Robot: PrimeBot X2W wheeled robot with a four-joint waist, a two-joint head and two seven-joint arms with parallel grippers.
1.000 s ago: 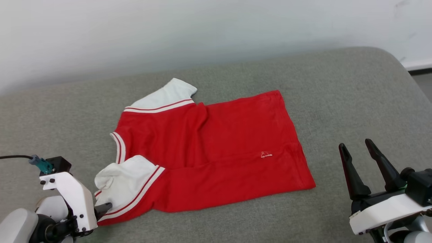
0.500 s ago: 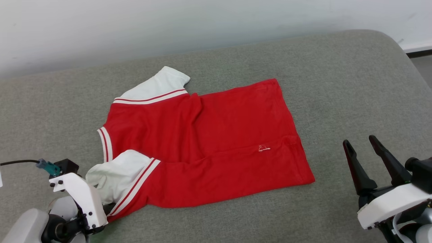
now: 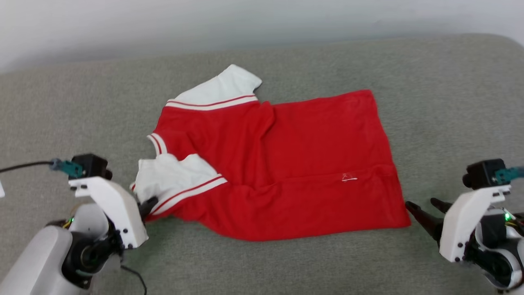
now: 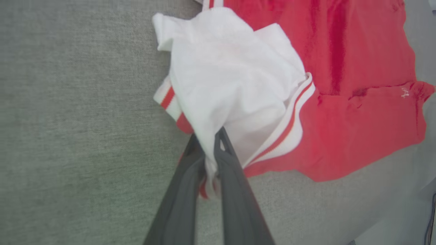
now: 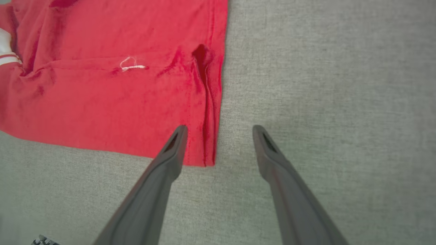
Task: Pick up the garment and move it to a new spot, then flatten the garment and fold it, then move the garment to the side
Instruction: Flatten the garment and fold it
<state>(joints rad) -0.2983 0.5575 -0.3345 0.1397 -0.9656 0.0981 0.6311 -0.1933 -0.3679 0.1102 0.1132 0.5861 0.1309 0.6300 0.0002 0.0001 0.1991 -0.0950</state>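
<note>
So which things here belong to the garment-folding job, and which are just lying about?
Job: garment; left gripper, jaws shut on its white sleeve; right gripper, jaws open at the garment's edge.
Just there: grey cushion; white wall; black cable.

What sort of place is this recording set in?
Probably an indoor room: a grey fabric-covered cushion against a plain pale wall, with a red garment spread on it.

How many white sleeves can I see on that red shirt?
2. One white sleeve lies flat at the far edge of the red jersey-style T-shirt. The other white sleeve, bunched at the shirt's near left corner, is pinched in the robot's left hand. None seems hidden.
</note>
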